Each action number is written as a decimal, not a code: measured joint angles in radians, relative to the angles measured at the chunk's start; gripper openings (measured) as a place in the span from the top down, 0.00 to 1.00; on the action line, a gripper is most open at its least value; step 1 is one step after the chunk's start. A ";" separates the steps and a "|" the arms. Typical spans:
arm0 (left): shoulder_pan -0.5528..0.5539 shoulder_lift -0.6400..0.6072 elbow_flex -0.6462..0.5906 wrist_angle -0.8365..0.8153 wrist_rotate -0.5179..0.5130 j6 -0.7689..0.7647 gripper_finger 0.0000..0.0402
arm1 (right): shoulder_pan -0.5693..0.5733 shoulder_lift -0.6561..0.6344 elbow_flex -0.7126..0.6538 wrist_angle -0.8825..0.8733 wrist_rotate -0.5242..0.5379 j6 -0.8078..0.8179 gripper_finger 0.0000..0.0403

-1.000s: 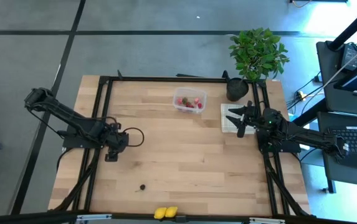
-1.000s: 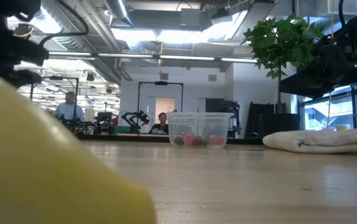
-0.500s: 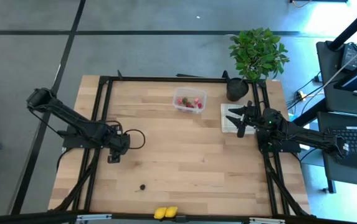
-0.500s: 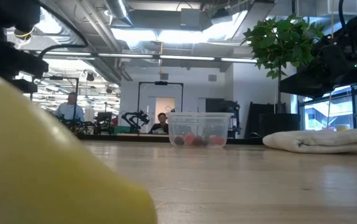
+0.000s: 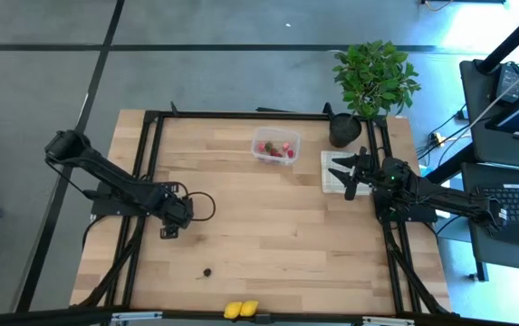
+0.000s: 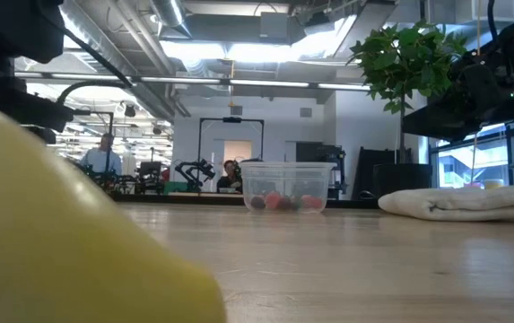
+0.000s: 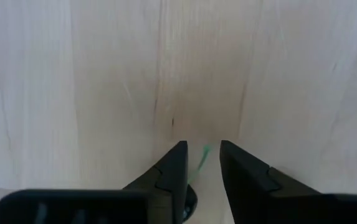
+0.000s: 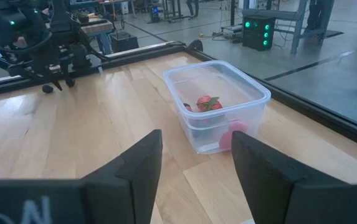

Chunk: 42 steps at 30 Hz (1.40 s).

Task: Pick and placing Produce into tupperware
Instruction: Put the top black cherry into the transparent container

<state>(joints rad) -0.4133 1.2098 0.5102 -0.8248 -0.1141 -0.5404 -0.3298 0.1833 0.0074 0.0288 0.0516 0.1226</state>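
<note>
The clear tupperware (image 5: 274,148) holds red berries (image 8: 208,103) at the far middle of the table. My left gripper (image 7: 202,150) points down at the table's left side (image 5: 168,230), its fingers a narrow gap apart. A thin green stem (image 7: 204,154) shows in that gap, and a small dark round piece (image 7: 190,203) sits mostly hidden behind one finger. Another dark berry (image 5: 207,271) and two yellow pieces (image 5: 241,309) lie toward the near edge. My right gripper (image 8: 194,152) waits open and level over the cloth (image 5: 336,172). My left gripper comes from above with a finger on either side of the green stem (image 7: 204,154). The fingers hide the dark piece, so I cannot tell whether they touch it.
A potted plant (image 5: 372,77) in a black pot (image 5: 345,129) stands at the far right corner. The beige cloth (image 6: 463,202) lies beside it. A black frame (image 5: 241,115) runs around the table. One yellow piece (image 6: 59,233) fills the low view's foreground. People move in the room behind.
My left gripper has sunk toward the table. My right arm has kept still.
</note>
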 joint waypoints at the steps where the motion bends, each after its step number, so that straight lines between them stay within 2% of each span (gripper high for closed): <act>1: 0.000 0.002 0.000 0.000 -0.005 0.000 0.79 | 0.000 0.000 0.000 0.000 0.000 0.000 0.52; 15: 0.000 0.010 0.000 -0.001 -0.012 -0.008 0.99 | 0.000 0.000 0.000 0.000 0.000 -0.003 0.52; 21: 0.000 0.010 0.000 0.004 -0.005 -0.034 0.99 | 0.000 0.000 0.000 0.000 0.000 -0.003 0.52; 25: 0.011 0.010 0.000 0.058 0.082 -0.034 0.99 | 0.000 0.000 0.000 0.000 0.000 -0.004 0.52; 29: 0.060 0.009 0.000 0.132 0.170 -0.034 0.99 | 0.000 0.000 0.000 0.000 0.000 -0.009 0.52; 33: 0.129 0.009 0.000 0.197 0.193 0.012 1.00 | 0.000 0.000 0.000 0.000 0.000 -0.023 0.52; 42: 0.306 0.009 0.033 0.455 0.232 0.240 1.00 | 0.000 0.000 0.000 0.000 0.000 -0.023 0.52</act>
<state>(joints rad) -0.1070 1.2190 0.5432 -0.3694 0.1174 -0.3004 -0.3302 0.1833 0.0074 0.0288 0.0517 0.1001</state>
